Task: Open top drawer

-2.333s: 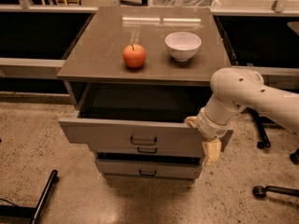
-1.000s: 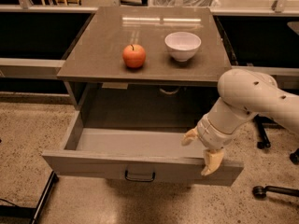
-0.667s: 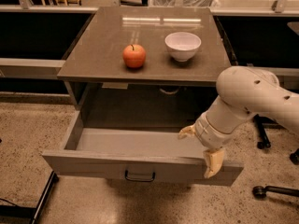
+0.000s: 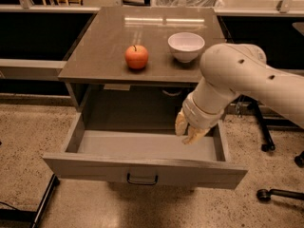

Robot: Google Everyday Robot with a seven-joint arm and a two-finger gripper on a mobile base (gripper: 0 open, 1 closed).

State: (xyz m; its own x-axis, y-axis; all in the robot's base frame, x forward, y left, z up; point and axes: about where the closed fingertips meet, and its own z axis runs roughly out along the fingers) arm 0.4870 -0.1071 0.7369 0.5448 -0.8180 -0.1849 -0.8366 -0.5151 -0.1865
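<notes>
The top drawer (image 4: 142, 171) stands pulled far out of the grey cabinet, its plain grey inside showing, with two pale things at the very back. A small dark bar handle (image 4: 142, 179) sits at the centre of its front. My gripper (image 4: 187, 129) hangs over the right rear part of the drawer's inside, clear of the front panel and the handle. My white arm (image 4: 247, 77) comes in from the right. The two lower drawers are hidden under the open one.
On the cabinet top (image 4: 95, 56) sit a red apple (image 4: 137, 56) and a white bowl (image 4: 186, 46). A chair base with castors (image 4: 275, 192) stands on the floor at the right. A dark leg (image 4: 42, 204) lies at the lower left.
The drawer went from partly open to far out. My gripper has since left the right end of the front panel and risen back over the drawer's inside.
</notes>
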